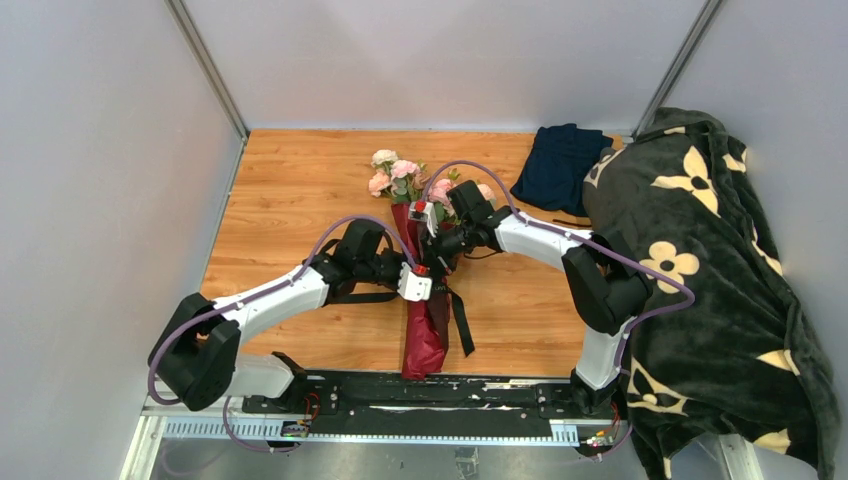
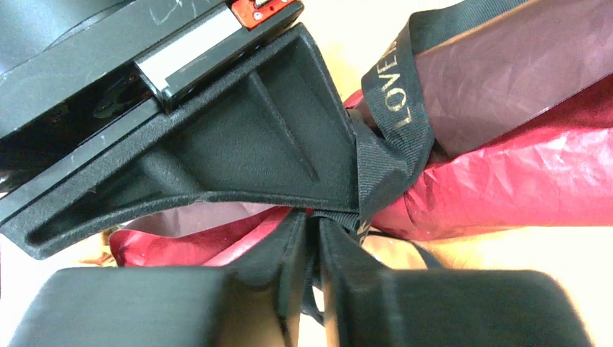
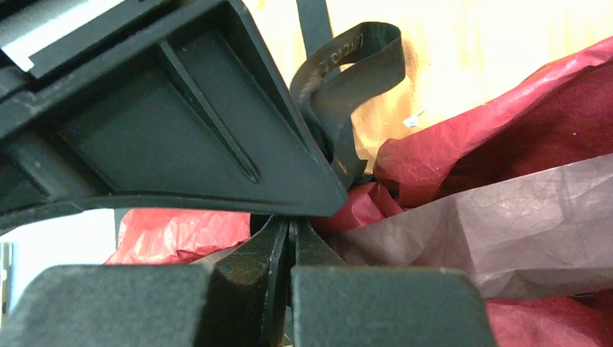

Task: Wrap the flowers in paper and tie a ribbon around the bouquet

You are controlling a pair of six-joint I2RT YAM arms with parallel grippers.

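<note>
Top external view: the bouquet [image 1: 403,218] lies flat at the centre of the wooden surface [image 1: 300,190], blooms toward the upper centre of the frame and the pointed end toward the bottom centre.

1. Appearance. The flowers [image 1: 395,172] are small pink and cream roses with green leaves. The paper [image 1: 424,340] is a crinkled burgundy-red sheet with a duller maroon reverse, rolled into a narrow cone. The ribbon [image 1: 462,325] is black and flat with pale printed lettering. It crosses the middle of the cone, and one loose tail trails to the lower right of it, the other to the left.

2. Hand state. Left wrist view: the left hand [image 2: 315,231] has its fingers almost together, and a strand of ribbon runs into the narrow gap, so it reads as clamped on the ribbon. Right wrist view: the right hand [image 3: 289,235] has its fingers pressed together just beside the paper. Whether a strand sits between them cannot be told. Both hands meet at the middle of the cone.

3. Handling. Judge the ribbon as light, floppy and fairly slick. Pinch it flat near the knot, not at a tail end. Judge the paper as thin and quick to crease or tear, and avoid pulling across its edge. The blooms are fragile, so take hold of the wrapped stems only.
</note>
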